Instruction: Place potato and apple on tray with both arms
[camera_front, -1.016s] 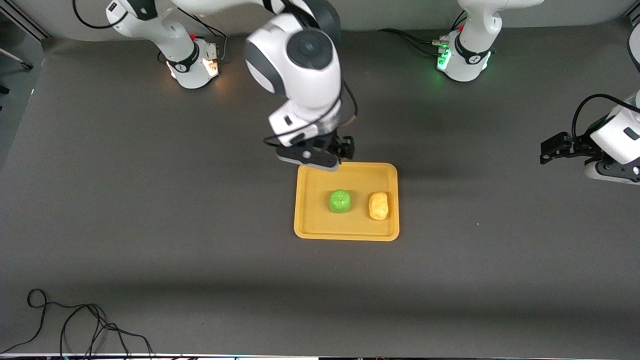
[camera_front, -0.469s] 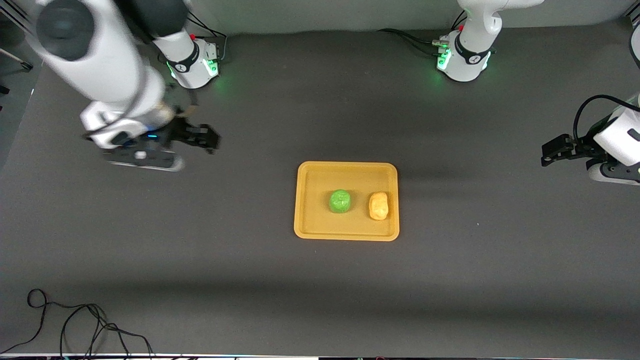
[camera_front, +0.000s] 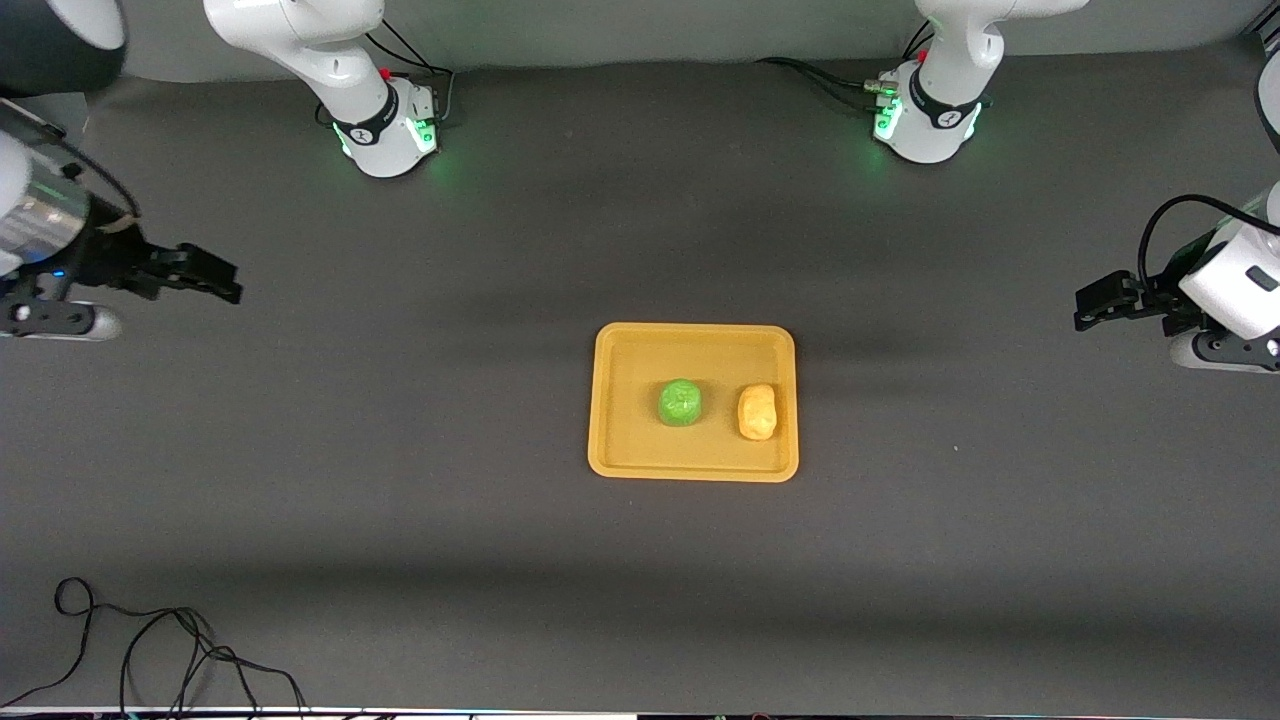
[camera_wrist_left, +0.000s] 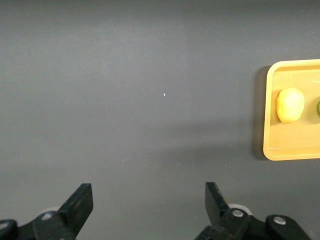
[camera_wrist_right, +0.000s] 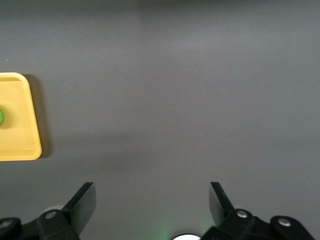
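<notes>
The yellow-orange tray lies mid-table. On it sit the green apple and, beside it toward the left arm's end, the yellow-orange potato. My right gripper is open and empty over bare table at the right arm's end, well away from the tray. My left gripper is open and empty over bare table at the left arm's end. The left wrist view shows the potato on the tray and a sliver of the apple. The right wrist view shows the tray's end and a sliver of the apple.
A black cable lies coiled on the table at the near corner on the right arm's end. The two arm bases stand at the table's back edge with green lights.
My right arm has swung away from the tray's back edge to the right arm's end of the table. The left arm, apple, potato and tray have stayed put.
</notes>
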